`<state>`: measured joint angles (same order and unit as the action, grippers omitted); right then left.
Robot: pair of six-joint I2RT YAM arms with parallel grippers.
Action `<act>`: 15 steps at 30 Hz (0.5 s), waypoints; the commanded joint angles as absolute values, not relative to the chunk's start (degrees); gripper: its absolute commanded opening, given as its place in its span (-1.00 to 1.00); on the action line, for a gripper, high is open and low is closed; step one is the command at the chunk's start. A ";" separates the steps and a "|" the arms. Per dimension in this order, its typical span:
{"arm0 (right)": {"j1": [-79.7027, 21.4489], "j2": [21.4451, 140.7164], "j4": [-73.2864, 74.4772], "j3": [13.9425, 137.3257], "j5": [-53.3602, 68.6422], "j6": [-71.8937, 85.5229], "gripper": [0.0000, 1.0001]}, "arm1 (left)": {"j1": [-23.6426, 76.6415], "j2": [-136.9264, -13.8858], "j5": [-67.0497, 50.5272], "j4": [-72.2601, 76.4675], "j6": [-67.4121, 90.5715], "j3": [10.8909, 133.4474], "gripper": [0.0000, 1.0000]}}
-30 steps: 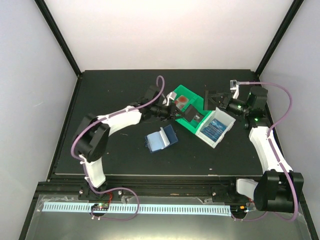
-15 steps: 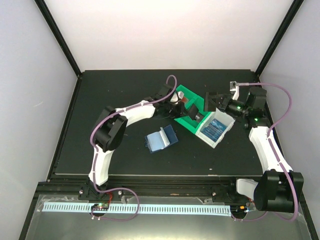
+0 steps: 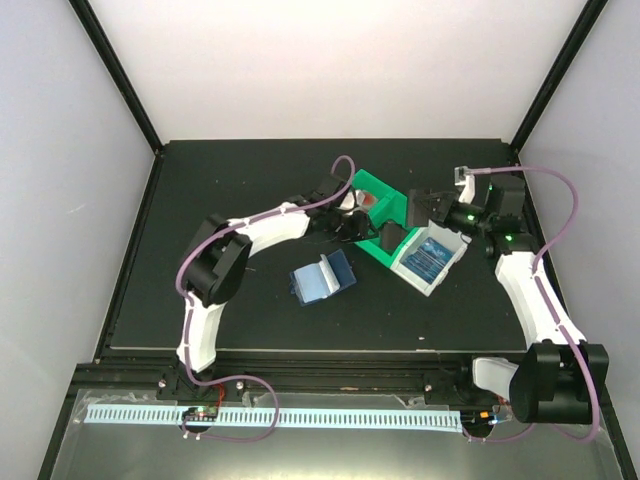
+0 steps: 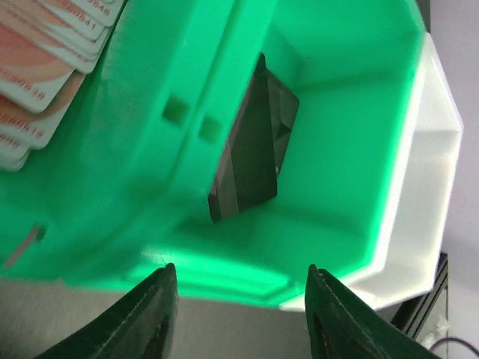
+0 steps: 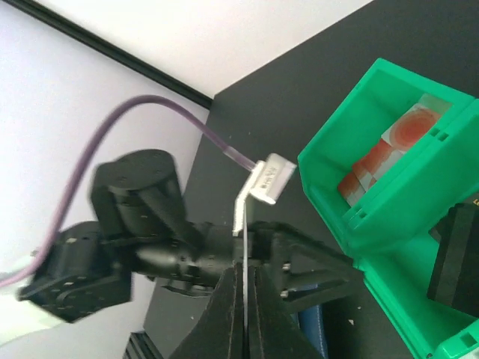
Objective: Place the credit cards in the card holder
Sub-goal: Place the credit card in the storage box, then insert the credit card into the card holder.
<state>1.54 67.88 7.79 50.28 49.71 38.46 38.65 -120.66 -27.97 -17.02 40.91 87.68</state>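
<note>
The card holder [image 3: 322, 278] lay open on the table at centre frame, below and left of the tray [image 3: 388, 192]. The left gripper [image 4: 239, 275] hung spread and empty over the green compartments. One held red-and-white credit cards [image 4: 34, 67], the next a dark card [image 4: 251, 149] standing on edge. Blue cards [image 3: 432, 255] filled the white compartment. The right gripper [image 5: 244, 275] was pinched together; whether it held anything I could not tell.

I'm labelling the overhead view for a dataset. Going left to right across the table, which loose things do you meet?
card holder → green half of the tray → white compartment with blue cards
</note>
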 commanded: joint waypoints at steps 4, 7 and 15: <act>-5.41 68.46 13.17 52.42 40.93 32.08 -0.97 | 38.74 -102.93 -21.21 -21.36 34.68 78.79 0.26; -10.39 69.51 13.52 52.16 38.37 30.22 -0.96 | 38.27 -96.09 -17.13 -22.30 34.13 72.18 0.32; -27.99 76.77 6.05 50.35 32.69 33.47 -0.95 | 36.88 -82.40 -11.87 -22.29 36.73 53.64 -0.01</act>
